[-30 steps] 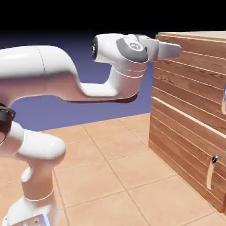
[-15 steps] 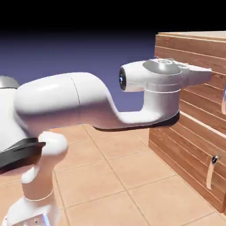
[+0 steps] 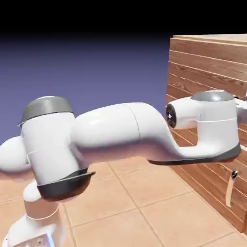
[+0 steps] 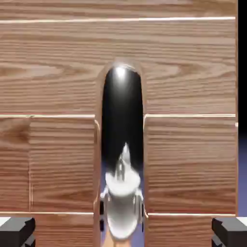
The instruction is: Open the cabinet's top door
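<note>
The gripper (image 4: 123,230) faces the top door (image 4: 53,72), its fingers standing apart either side of the silver handle (image 4: 122,144). They do not grip the handle yet.

Side camera and close hand camera share the cabinet (image 3: 207,72)

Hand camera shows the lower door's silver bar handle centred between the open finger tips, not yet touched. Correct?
Not quite: the hand view shows the top door's curved silver handle, centred between the open finger tips, not yet touched. The lower door's silver bar handle sits lower on the cabinet, in the exterior view.
</note>
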Controlling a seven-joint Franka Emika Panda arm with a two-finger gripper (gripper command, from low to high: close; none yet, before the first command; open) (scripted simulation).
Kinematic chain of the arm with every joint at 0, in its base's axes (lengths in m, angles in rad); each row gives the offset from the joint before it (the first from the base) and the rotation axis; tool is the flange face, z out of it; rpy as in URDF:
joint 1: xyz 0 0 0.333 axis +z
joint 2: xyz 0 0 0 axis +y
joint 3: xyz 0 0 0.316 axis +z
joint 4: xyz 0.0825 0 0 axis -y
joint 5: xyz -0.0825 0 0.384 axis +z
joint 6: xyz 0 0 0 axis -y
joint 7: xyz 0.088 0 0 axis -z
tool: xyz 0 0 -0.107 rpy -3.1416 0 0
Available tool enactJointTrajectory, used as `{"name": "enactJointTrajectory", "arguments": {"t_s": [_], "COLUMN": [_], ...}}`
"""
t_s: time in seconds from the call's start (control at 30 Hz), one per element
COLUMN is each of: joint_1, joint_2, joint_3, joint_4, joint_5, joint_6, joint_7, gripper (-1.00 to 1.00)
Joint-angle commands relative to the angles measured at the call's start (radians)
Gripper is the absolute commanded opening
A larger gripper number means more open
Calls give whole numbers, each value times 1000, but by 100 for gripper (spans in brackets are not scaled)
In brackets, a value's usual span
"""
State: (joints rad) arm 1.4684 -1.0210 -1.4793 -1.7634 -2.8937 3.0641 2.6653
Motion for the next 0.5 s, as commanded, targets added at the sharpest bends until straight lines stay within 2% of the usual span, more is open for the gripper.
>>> {"name": "enactJointTrajectory", "arguments": {"t_s": [0.0,0.47], "joint_1": [-32,-532], "joint_2": [8,167], "joint_3": [16,321], "joint_4": [-36,-478], "joint_5": [0,30], "joint_6": [-21,-262], "joint_7": [11,232], "gripper": [-100,-100]}}
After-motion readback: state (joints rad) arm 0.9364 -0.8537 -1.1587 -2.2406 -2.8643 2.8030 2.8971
